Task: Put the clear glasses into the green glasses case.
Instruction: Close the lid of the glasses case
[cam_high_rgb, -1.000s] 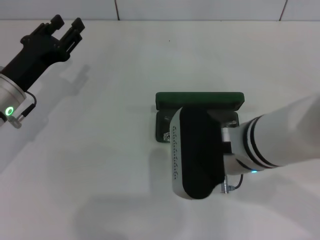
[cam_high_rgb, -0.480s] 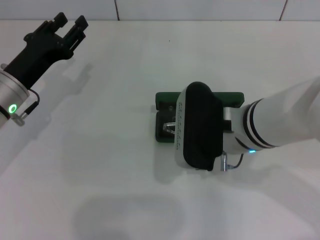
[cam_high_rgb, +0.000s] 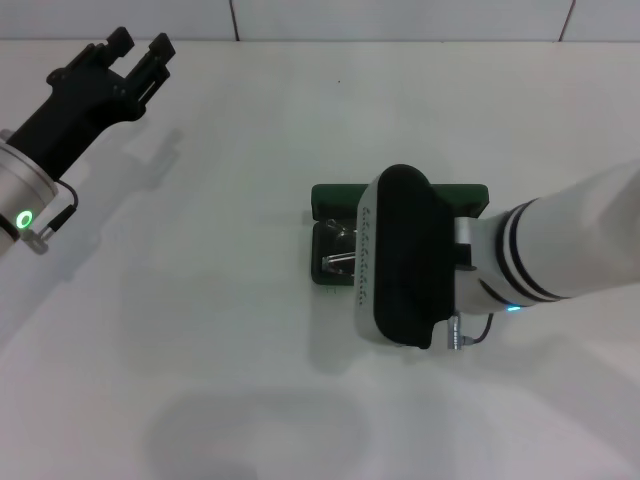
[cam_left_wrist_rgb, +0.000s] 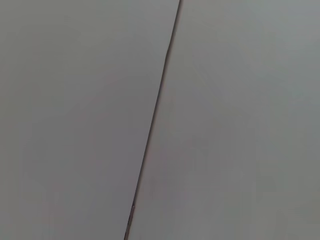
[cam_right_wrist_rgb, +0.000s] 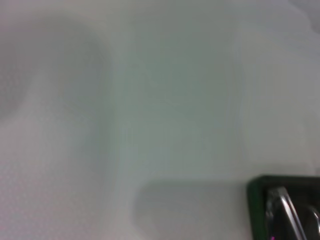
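My right wrist hangs over the open green glasses case (cam_high_rgb: 330, 195) and hides most of it; I cannot tell how my right gripper stands. The clear glasses (cam_high_rgb: 338, 257) glint inside the case's left end. My left gripper (cam_high_rgb: 135, 55) hovers far off, jaws apart and empty.

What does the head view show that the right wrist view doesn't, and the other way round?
Only the head view shows both arms: the left gripper raised at the table's far left, open, and the right arm's wrist housing over the green glasses case, hiding the right gripper. It also shows the upright lid. Only the right wrist view gives a close look at one case corner. Both show the white table and part of the clear glasses lying in the case.
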